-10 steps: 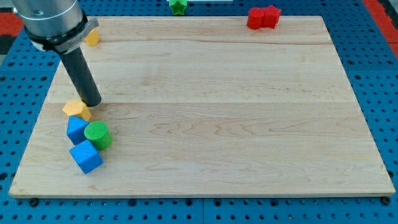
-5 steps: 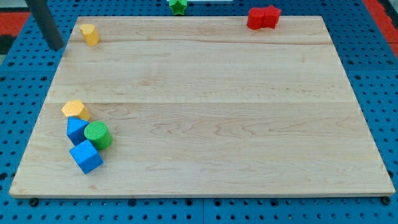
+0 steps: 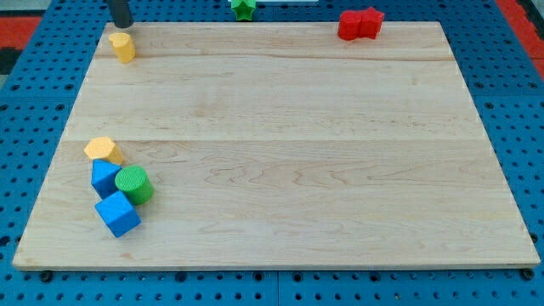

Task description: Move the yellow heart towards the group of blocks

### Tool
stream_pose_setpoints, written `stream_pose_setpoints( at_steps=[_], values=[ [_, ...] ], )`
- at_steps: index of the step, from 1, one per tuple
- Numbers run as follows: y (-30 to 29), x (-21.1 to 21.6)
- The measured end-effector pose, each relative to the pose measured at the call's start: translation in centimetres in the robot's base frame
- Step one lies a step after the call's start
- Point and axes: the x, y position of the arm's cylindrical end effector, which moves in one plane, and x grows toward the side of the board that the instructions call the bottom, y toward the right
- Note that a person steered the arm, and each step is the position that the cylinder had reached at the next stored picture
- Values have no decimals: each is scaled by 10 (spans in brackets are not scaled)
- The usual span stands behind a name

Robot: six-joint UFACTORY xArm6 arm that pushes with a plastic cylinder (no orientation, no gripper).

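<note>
While my tip (image 3: 122, 24) stands at 12 o'clock, just beside the yellow heart (image 3: 123, 47) | contact unclear | group of blocks (image 3: 117, 183) at 6 o'clock, well apart | no hand to report

A lab bench: blue pegboard (image 3: 510, 102) under wooden board (image 3: 280, 144).

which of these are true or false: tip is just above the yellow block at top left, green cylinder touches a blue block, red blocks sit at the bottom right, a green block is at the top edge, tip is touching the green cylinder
1. My tip is just above the yellow block at the view's top left: true.
2. The green cylinder touches a blue block: true.
3. The red blocks sit at the bottom right: false, they are at the view's top right edge.
4. A green block is at the top edge: true.
5. My tip is touching the green cylinder: false, it is far off, by the top left corner of the board.
</note>
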Motion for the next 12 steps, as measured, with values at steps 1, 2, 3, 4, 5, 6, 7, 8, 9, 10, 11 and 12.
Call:
stream_pose_setpoints(
  at_steps=[1,2,3,4,5,6,7,8,9,10,11,12],
  values=[
    [7,1],
    [-6,1],
    [-23,1],
    [-19,14],
    [2,29],
    [9,47],
    [9,58],
    [9,65],
    [13,78],
    [4,85],
    [-3,71],
    [-16,75]
  ],
)
